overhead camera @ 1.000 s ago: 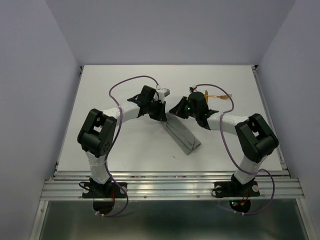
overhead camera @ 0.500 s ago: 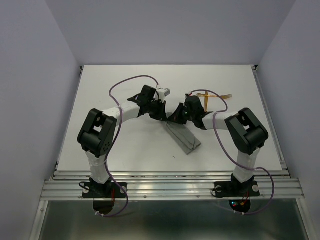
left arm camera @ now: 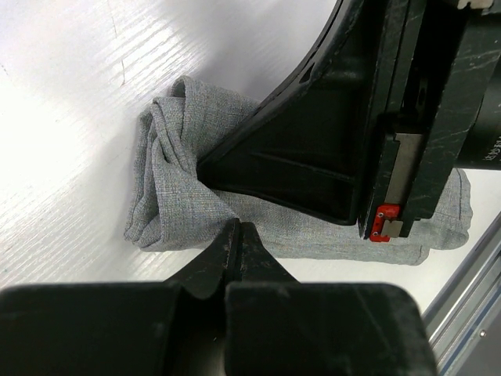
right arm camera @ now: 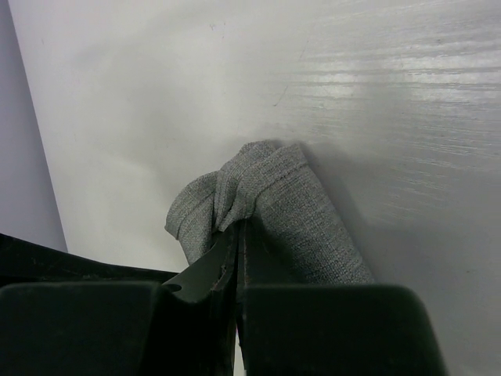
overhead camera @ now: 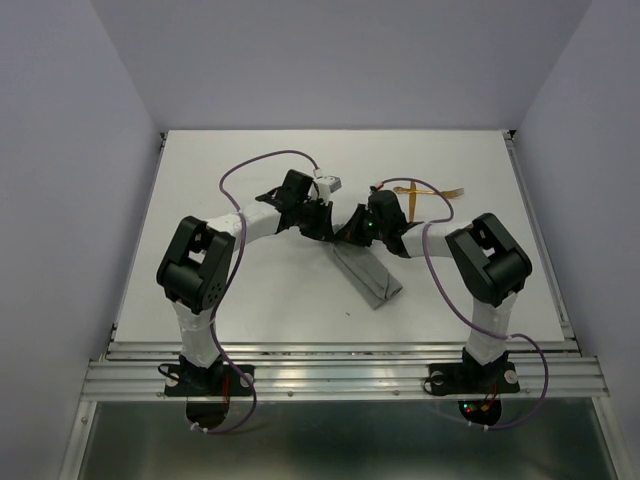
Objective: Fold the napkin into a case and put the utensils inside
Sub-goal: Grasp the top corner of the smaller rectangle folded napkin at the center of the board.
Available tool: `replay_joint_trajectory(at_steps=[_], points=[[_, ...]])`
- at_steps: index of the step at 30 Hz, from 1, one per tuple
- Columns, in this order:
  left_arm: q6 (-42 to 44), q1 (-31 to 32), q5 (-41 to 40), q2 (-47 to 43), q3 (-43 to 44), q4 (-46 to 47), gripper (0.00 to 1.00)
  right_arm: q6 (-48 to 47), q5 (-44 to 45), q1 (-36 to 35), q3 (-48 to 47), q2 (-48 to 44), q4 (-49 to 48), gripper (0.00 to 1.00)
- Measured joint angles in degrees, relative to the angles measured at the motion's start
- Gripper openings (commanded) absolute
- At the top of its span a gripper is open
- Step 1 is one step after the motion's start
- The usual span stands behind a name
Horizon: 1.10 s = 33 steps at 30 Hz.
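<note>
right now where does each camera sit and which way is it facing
top external: fixed above and behind the bases, looking down at the table; shows left arm, right arm, napkin, utensils.
left wrist: on that wrist, looking along the shut left jaws at the napkin's bunched end; the right jaws cross in front.
right wrist: on that wrist, looking along the shut right jaws at the same end.
shared: all three show the napkin.
</note>
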<state>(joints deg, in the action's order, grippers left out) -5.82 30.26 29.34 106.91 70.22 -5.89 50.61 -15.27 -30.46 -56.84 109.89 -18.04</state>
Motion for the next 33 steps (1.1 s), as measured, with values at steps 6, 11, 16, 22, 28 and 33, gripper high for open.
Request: replay_joint_trajectory(at_steps=[6, 11, 16, 22, 28, 33], points=[[0.07, 0.0, 0.0, 0.0, 0.0, 0.0, 0.0, 0.2, 1.9, 0.07, 0.02, -0.09, 0.02, 0.01], [0.11, 0.0, 0.04, 0.0, 0.0, 0.0, 0.0, 0.42, 2.21, 0.7, 0.04, -0.76, -0.04, 0.01], [0.28, 0.0, 0.2, 0.0, 0.0, -0.02, 0.0, 0.39, 1.88, 1.2, -0.24, -0.37, 0.0, 0.01], [0.31, 0.0, 0.24, 0.26, 0.28, -0.11, 0.0, 0.42, -1.75, 1.25, -2.78, 3.76, -0.63, 0.01], [0.31, 0.0, 0.42, 1.25, 1.2, -0.42, 0.0, 0.42, -3.45, 1.22, -2.71, 4.11, -1.79, 0.01], [0.31, 0.0, 0.42, 1.36, 1.51, -0.76, 0.0, 0.48, -4.28, 1.22, -1.42, 3.67, -2.97, 0.01]])
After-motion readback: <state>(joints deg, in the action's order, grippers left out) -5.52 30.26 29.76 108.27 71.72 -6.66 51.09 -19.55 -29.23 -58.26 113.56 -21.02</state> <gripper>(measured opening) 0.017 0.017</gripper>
